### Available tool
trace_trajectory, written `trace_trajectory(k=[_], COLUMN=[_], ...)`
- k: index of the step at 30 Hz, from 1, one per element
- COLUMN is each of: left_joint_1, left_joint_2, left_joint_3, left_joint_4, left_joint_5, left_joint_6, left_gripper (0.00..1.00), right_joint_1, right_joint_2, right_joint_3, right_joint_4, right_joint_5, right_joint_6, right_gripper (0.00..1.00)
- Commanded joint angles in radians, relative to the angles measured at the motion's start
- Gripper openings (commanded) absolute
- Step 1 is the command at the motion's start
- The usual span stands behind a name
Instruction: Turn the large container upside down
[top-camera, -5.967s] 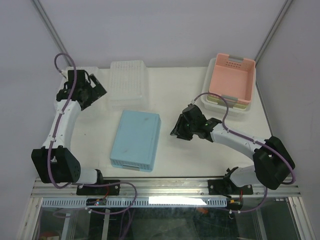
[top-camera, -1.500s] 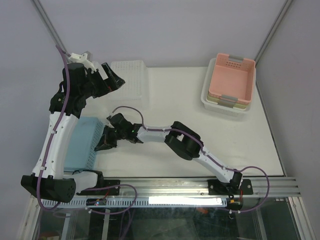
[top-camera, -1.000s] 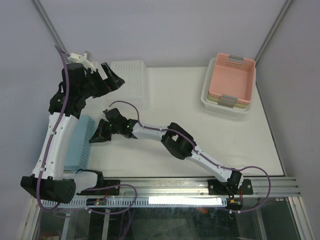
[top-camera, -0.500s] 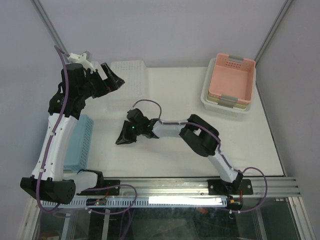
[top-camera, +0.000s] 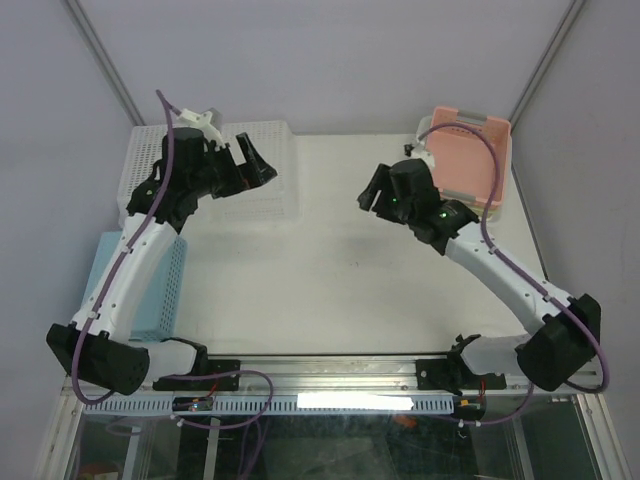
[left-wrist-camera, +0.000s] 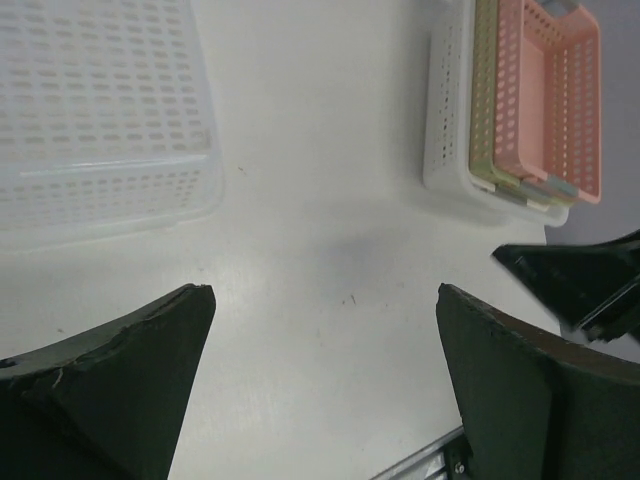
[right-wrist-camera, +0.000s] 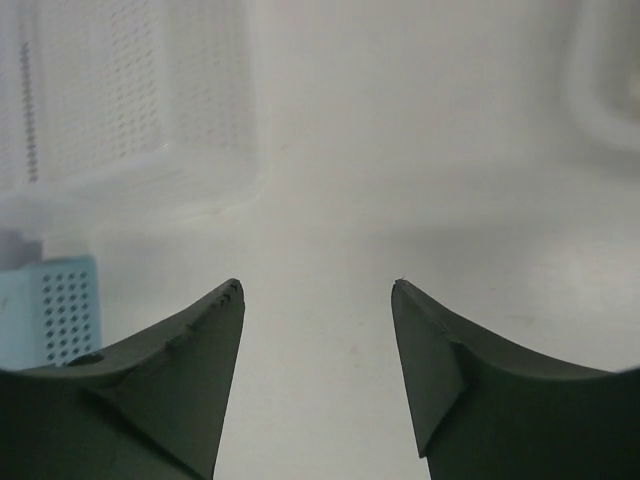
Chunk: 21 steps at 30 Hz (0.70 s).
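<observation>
The large container (top-camera: 262, 185) is a wide, shallow, translucent whitish tub at the back left, with its perforated grid face on top. It also shows in the left wrist view (left-wrist-camera: 100, 100) and the right wrist view (right-wrist-camera: 130, 100). My left gripper (top-camera: 258, 165) hovers over the container, open and empty, with its jaws wide apart over bare table (left-wrist-camera: 322, 290). My right gripper (top-camera: 372, 195) is raised over the back middle, right of the container. It is open and empty (right-wrist-camera: 317, 283).
A light blue mesh basket (top-camera: 140, 290) lies at the left edge and shows in the right wrist view (right-wrist-camera: 50, 310). A white mesh basket (top-camera: 135, 170) stands behind it. A pink basket (top-camera: 465, 165) nested in a white tub (left-wrist-camera: 445, 120) stands at the back right.
My right arm has swung from the left middle of the table up to the back middle. My left gripper has moved right over the container. The blue basket stays at the left edge.
</observation>
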<state>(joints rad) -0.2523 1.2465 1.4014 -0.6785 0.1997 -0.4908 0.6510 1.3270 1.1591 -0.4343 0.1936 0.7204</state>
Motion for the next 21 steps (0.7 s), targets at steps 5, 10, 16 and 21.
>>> trace_trajectory(k=[5,10,16,21], left_joint_1=[-0.193,-0.254,-0.299,-0.306], left_joint_2=[0.094,0.109,0.108,0.109], left_joint_3=[-0.059,-0.110,-0.138,-0.138], left_joint_4=[0.086,0.098,0.106,0.107], left_joint_5=[-0.109,-0.099,-0.096,-0.095], left_joint_6=[-0.014,-0.015,-0.015,-0.011], left_gripper=[0.99,0.99,0.99,0.99], right_joint_1=[-0.311,-0.370,-0.403,-0.424], right_joint_2=[0.056,0.294,0.540,0.606], right_joint_3=[0.233,0.474,0.723,0.765], right_joint_4=[-0.194,-0.292,-0.426,-0.420], right_joint_5=[0.101,0.155,0.246,0.239], right_joint_6=[-0.213,-0.264,-0.271,-0.283], right_gripper=[0.65,0.64,0.57,0.49])
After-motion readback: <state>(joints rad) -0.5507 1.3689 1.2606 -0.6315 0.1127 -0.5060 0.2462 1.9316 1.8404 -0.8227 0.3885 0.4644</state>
